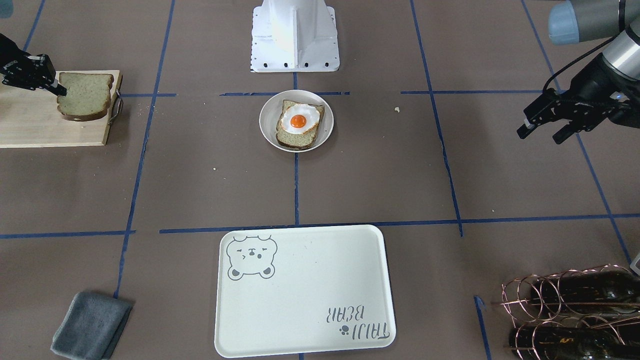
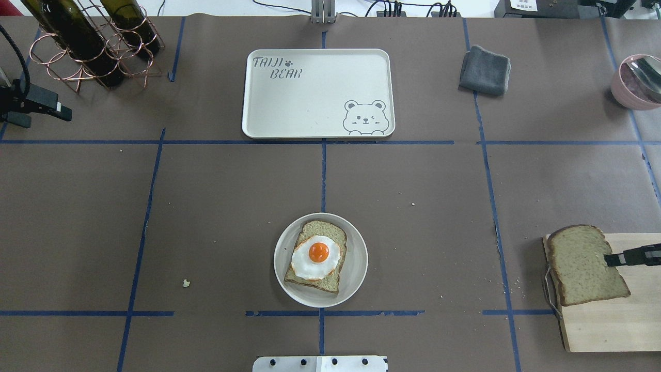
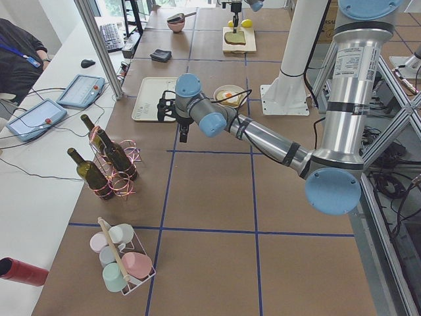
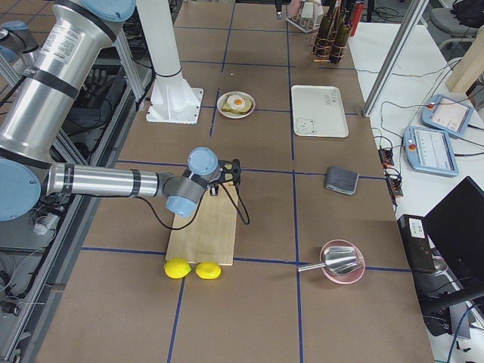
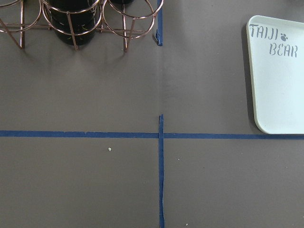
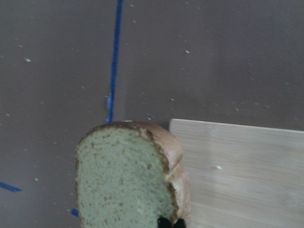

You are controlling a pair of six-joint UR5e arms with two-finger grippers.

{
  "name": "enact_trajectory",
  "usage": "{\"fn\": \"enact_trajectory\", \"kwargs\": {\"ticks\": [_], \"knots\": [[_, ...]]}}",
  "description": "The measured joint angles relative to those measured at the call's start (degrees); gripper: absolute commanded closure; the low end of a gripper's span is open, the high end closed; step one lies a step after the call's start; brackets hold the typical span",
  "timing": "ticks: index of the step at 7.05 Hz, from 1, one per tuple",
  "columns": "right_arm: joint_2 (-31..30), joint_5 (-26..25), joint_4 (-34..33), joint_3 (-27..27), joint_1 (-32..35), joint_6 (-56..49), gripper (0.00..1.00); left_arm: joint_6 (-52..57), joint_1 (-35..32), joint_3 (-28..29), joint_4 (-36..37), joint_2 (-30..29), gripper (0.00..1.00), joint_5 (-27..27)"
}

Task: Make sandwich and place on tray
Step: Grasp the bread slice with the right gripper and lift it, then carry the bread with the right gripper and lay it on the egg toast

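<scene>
A small round white plate (image 2: 357, 268) near the robot's base holds one bread slice (image 2: 323, 230) with a fried egg (image 2: 316, 256) on top; it also shows in the front view (image 1: 267, 122). My right gripper (image 2: 610, 259) is shut on the edge of a second bread slice (image 2: 581, 266), held just above the wooden board (image 2: 609, 320) and overhanging its handle end. The slice shows low in the right wrist view (image 6: 123, 180). My left gripper (image 1: 542, 134) is open and empty, hovering at the table's left side. The white bear tray (image 2: 310, 103) lies empty at the far middle.
A copper rack with wine bottles (image 2: 88, 41) stands far left, close to my left gripper. A folded grey cloth (image 2: 484, 70) lies right of the tray. A pink bowl with a spoon (image 2: 636, 80) sits far right. Two lemons (image 4: 193, 269) lie beside the board.
</scene>
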Motion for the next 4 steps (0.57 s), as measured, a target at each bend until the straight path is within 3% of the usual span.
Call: {"fn": "enact_trajectory", "kwargs": {"ticks": [2, 4], "knots": [[9.37, 1.79, -2.10, 1.44, 0.52, 9.35, 1.00, -0.02, 0.00, 0.13, 0.00, 0.06, 0.00, 0.00], [20.15, -0.38, -10.33, 1.67, -2.75, 14.81, 1.00, -0.35, 0.00, 0.23, -0.06, 0.08, 0.00, 0.00]]}}
